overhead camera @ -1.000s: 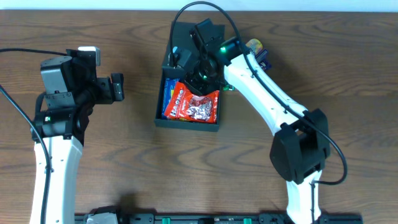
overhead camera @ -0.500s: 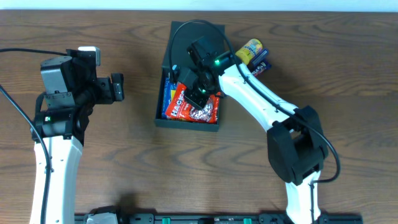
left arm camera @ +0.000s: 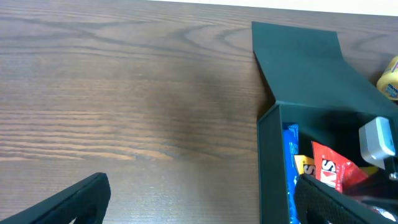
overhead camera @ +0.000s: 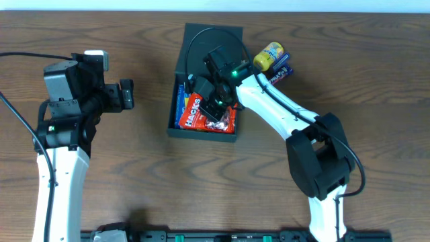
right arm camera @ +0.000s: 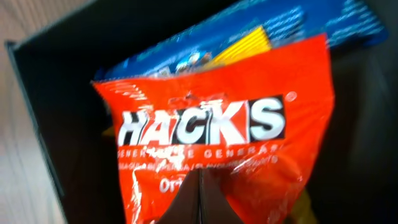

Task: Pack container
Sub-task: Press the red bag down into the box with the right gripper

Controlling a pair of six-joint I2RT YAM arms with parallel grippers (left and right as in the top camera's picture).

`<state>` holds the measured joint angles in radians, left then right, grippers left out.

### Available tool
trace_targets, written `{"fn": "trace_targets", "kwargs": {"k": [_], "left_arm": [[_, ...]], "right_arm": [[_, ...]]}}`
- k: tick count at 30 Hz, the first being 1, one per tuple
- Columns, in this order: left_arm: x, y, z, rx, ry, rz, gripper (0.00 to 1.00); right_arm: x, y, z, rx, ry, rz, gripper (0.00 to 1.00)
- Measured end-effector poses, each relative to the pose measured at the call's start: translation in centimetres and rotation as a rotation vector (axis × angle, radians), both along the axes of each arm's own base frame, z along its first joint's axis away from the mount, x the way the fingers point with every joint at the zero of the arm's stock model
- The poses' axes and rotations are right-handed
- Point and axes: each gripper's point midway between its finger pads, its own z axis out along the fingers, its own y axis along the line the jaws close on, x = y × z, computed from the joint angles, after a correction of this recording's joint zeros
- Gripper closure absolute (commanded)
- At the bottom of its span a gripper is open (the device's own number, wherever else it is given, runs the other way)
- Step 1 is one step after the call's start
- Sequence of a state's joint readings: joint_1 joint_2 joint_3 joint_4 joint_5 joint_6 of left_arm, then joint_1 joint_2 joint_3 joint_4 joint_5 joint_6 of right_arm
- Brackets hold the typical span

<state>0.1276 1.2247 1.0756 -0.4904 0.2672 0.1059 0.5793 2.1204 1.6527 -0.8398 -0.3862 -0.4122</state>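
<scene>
The container (overhead camera: 172, 128), a dark teal-black box with its flap lid (overhead camera: 213, 37) open to the rear, sits at the table's centre. Inside lie a red HACKS packet (overhead camera: 195, 115) and a blue packet (overhead camera: 180, 104). My right gripper (overhead camera: 213, 107) is down in the box, shut on the red HACKS packet (right arm camera: 205, 124), with its closed tips (right arm camera: 200, 174) over the packet's lower middle. The blue packet (right arm camera: 323, 25) lies to the left of it. My left gripper (overhead camera: 126, 94) is open and empty, left of the box. In the left wrist view (left arm camera: 199, 202) the container wall (left arm camera: 268, 162) stands between its fingers.
A yellow snack packet (overhead camera: 271, 54) and a dark packet (overhead camera: 281, 70) lie on the wood table just right of the lid. The yellow one also shows at the right edge of the left wrist view (left arm camera: 390, 78). The right arm reaches over the box from the right.
My right gripper has moved a little left inside the box, and the red packet has shifted left and tilted with it. The left arm has not moved.
</scene>
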Motion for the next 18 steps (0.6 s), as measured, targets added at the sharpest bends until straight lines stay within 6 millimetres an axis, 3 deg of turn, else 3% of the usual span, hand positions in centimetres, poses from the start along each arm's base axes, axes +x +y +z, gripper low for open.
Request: {"fn": "trace_targets", "kwargs": {"k": [11,14,18], "left_arm": [[0.0,0.0,0.0,0.000,0.000,0.000,0.05],[0.0,0.0,0.0,0.000,0.000,0.000,0.05],[0.0,0.0,0.0,0.000,0.000,0.000,0.05]], "right_arm": [[-2.0,-0.8,0.4,-0.033,0.080,0.041,0.99],[-1.6,-0.6,1.7,-0.029,0.075,0.043,0.99],[0.7,1.0,5.2,0.028,-0.017,0.045,0.99]]}}
